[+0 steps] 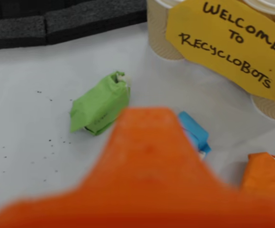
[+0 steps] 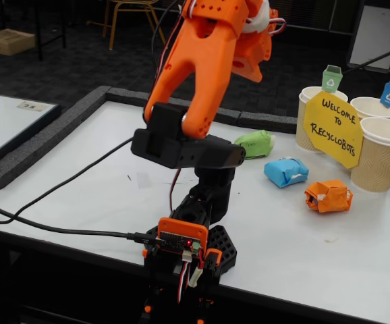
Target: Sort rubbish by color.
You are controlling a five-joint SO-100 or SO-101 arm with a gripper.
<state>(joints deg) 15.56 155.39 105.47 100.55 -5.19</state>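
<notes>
Still pre-grab, gripper (image 1: 147,142) high and blurry so can't tell jaw opening, holding nothing, crumpled green paper wad (image 1: 101,103) beside blue wad (image 1: 194,134) and orange wad (image 1: 265,175) on white table (image 1: 28,156), next needs dropping onto green

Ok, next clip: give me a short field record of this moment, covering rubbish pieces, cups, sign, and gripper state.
green wad: on the white table, nearest the arm
blue wad: on the table, between green and orange
orange wad: on the table, in front of the cups
cups: three, upright, each with a small flag
sign: yellow, propped against the cups
gripper: raised above the table, holding nothing seen; open or shut unclear
sorted so far: none
</notes>
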